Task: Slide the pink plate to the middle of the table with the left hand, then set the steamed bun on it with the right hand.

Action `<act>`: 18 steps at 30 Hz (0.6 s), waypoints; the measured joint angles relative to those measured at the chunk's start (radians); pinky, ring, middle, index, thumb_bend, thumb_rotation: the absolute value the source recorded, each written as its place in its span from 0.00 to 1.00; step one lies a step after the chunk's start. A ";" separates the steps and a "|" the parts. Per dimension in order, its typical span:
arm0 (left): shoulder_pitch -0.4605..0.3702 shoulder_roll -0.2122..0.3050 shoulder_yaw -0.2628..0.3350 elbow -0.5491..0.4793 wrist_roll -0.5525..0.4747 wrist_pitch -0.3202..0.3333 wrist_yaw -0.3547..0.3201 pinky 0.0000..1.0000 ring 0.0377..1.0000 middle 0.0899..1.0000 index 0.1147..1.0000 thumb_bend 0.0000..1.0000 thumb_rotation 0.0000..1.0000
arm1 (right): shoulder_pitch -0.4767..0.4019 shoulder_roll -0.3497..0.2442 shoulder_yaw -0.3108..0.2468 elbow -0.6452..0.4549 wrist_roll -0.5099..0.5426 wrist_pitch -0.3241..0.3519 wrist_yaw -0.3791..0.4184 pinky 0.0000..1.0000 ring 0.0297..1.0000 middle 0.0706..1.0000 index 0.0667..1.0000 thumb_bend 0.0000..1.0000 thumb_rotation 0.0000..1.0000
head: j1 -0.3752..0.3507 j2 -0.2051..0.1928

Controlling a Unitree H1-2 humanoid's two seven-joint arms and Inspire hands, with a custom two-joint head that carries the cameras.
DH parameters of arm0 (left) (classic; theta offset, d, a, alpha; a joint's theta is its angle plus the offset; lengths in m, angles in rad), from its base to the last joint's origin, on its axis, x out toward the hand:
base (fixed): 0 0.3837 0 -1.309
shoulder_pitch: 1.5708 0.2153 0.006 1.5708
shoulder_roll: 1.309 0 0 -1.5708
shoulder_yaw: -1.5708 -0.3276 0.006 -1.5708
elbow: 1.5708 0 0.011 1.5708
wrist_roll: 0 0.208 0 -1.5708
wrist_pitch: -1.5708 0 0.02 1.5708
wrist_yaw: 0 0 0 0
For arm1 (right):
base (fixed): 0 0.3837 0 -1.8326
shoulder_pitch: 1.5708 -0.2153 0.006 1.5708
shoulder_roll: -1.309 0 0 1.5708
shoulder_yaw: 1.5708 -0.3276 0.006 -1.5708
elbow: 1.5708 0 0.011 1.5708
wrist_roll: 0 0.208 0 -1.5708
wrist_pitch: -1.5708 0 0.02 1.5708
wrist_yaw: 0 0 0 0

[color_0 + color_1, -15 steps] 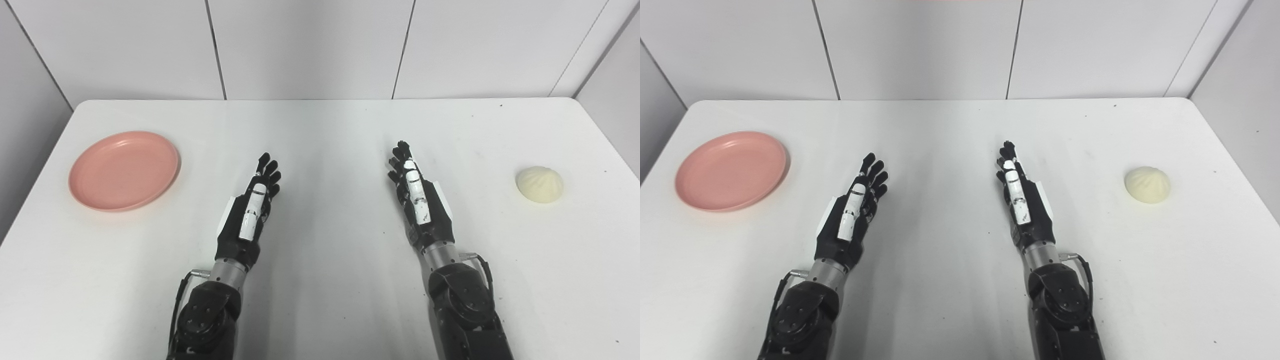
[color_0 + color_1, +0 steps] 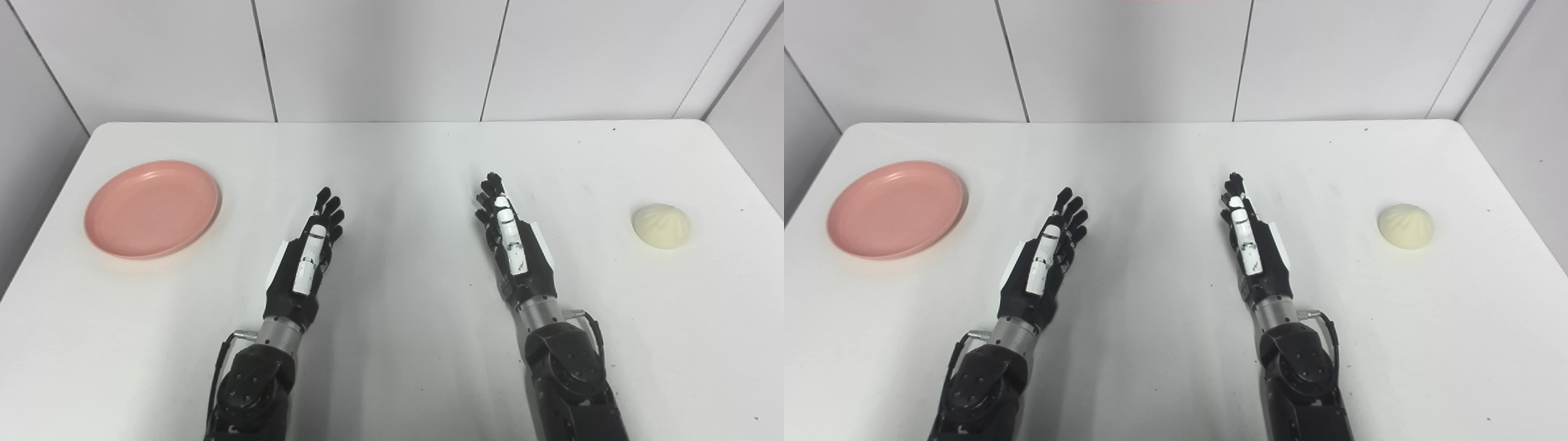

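Waiting at start, nothing done yet: pink plate (image 2: 152,209) sits far left of table (image 2: 392,153), steamed bun (image 2: 661,225) far right, left hand (image 2: 307,257) & right hand (image 2: 513,248) both empty w/ fingers extended, so slide + placing both remain.

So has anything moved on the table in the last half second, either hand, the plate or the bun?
Nothing visibly changed. The left hand and right hand are both open and empty over the middle of the table, the pink plate sits at the left side, and the steamed bun at the right, neither touched.
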 measured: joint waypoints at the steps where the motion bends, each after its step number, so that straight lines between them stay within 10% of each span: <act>1: 0.000 0.000 0.000 0.000 0.000 0.000 0.000 1.00 0.99 1.00 1.00 0.32 1.00 | 0.000 0.000 0.000 0.000 -0.001 0.000 -0.001 1.00 1.00 1.00 1.00 0.21 1.00 | 0.000 0.000; 18: -0.041 -0.019 -0.019 0.066 0.041 -0.025 0.022 1.00 1.00 1.00 1.00 0.31 1.00 | -0.015 -0.035 -0.014 0.029 0.044 0.006 0.023 1.00 1.00 1.00 1.00 0.17 1.00 | 0.192 -0.061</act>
